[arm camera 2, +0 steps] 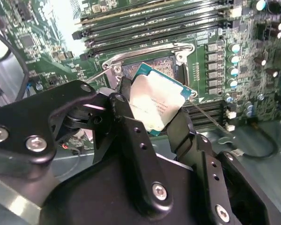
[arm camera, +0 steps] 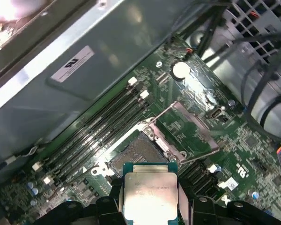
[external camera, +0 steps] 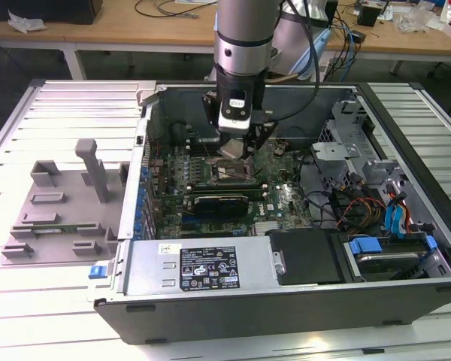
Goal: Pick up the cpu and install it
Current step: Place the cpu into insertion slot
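Currently | step: install, cpu lifted | tool point(arm camera 2: 152, 112) clamped on cpu point(arm camera 2: 159, 101) edges, over open socket point(arm camera: 136, 152) | likely need: corners squared to socket, gentle lowering

You count one cpu point(arm camera: 150, 194) clamped in one gripper point(arm camera 2: 152, 108), one open socket point(arm camera: 138, 152) just beneath it, one computer case point(external camera: 286, 297) around it, one grey holder point(external camera: 60, 210) well aside.

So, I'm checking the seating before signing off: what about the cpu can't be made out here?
- Second wrist view: edges of the cpu under the fingers; whether it touches the socket.
- First wrist view: the cpu's nearest edge, cut off by the frame edge.
- Exterior view: fine detail of cpu and socket, both too small here.
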Available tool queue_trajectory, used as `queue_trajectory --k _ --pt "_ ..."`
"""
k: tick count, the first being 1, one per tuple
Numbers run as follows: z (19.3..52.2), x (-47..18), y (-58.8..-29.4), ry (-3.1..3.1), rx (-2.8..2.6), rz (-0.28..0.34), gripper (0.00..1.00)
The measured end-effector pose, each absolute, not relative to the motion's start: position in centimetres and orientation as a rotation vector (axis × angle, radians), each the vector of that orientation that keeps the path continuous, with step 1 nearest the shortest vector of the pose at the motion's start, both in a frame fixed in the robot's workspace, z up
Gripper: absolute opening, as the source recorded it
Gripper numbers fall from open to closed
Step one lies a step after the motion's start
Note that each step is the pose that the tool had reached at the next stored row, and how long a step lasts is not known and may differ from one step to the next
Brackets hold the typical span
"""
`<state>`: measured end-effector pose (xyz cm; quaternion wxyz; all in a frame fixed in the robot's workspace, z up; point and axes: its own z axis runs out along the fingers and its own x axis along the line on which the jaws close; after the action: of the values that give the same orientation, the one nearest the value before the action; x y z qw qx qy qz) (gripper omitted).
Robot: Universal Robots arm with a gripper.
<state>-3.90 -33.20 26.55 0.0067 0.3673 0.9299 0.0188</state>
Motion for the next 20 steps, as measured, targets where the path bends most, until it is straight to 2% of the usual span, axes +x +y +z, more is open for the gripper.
queue_trajectory --k 20 --pt "26.49 -3.9 -33.2 2.559 1.784 0.052 0.55"
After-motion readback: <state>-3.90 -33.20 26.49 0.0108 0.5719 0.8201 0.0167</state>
